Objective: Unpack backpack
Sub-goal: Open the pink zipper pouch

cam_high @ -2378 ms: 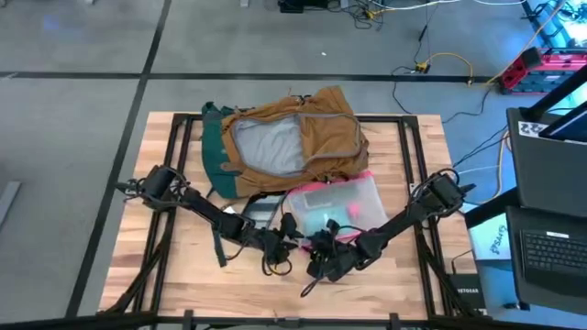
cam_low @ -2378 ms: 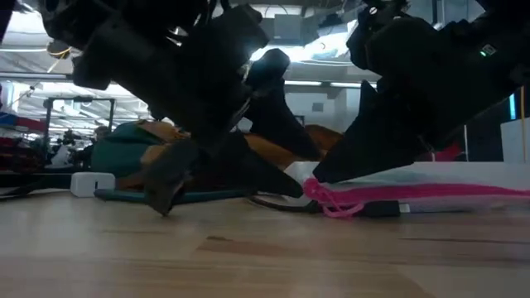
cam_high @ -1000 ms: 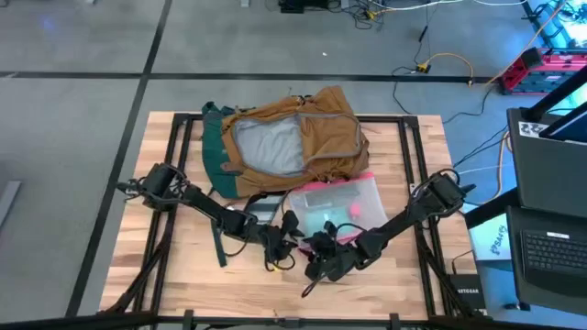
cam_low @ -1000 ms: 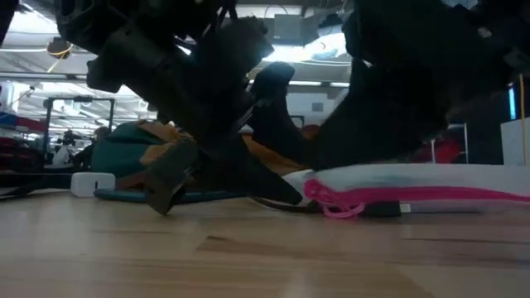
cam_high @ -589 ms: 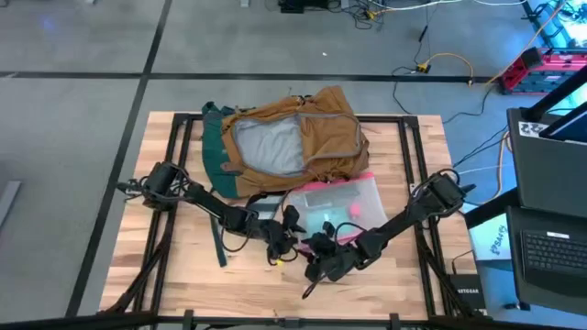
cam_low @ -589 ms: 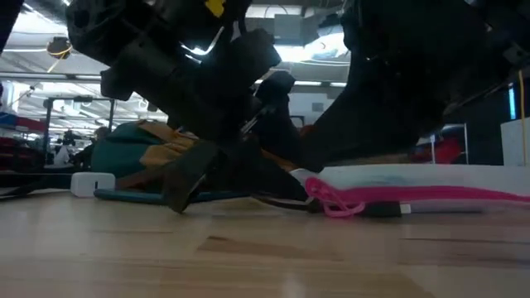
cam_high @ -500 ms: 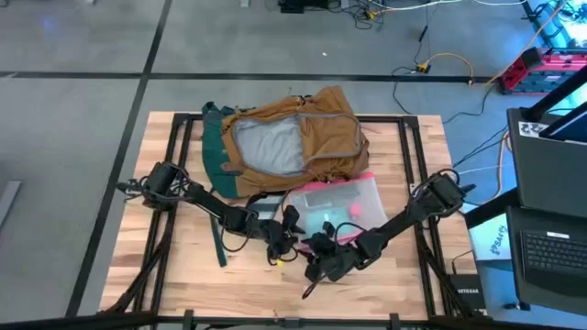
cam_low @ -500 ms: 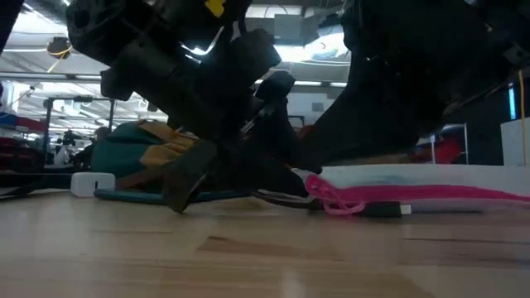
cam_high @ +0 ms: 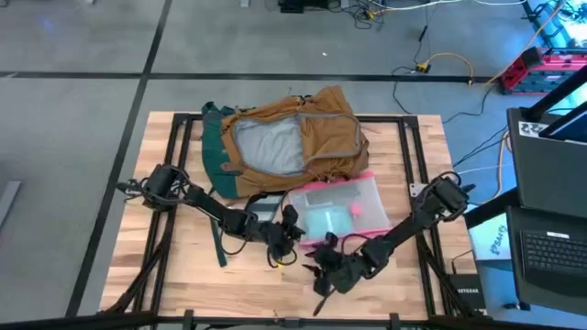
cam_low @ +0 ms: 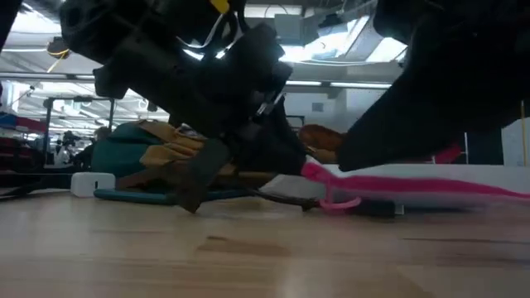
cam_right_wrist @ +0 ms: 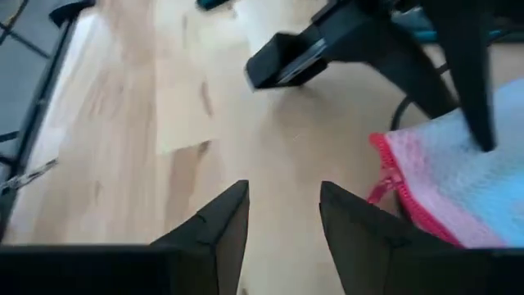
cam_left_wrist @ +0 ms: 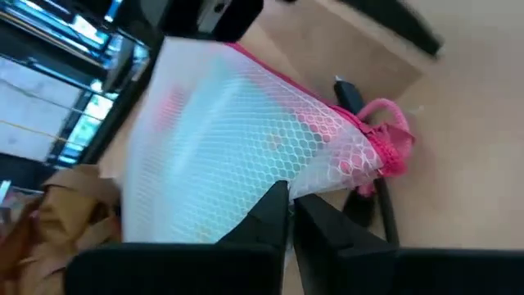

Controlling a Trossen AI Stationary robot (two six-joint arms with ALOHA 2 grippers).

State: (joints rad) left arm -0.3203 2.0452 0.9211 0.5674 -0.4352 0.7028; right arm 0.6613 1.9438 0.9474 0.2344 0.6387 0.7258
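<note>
Since half a second ago the right tool [cam_high: 316,271] has drawn back from the clear mesh zip pouch with the bright pink edge [cam_high: 337,211] toward the near edge of the pale wooden counter [cam_high: 413,165], and it now hovers over bare wood just clear of the pouch's near corner, its two dark fingers [cam_right_wrist: 221,225] spread apart with nothing between them. The left tool [cam_high: 293,226] has stayed at the pouch's near left corner, its fingers [cam_left_wrist: 270,215] pressed together on the edge of the mesh beside the pink zip pull [cam_left_wrist: 391,147]. The pouch lies flat on the counter, touching the near side of the large soft tan-brown fabric backpack with the dark teal-green base and straps [cam_high: 284,139]. The backpack rests at the far middle of the counter, beyond the pouch, lying open so its grey inner lining [cam_high: 266,145] faces up. A small white block [cam_low: 91,183] sits on the counter to the left of the backpack in the low view.
</note>
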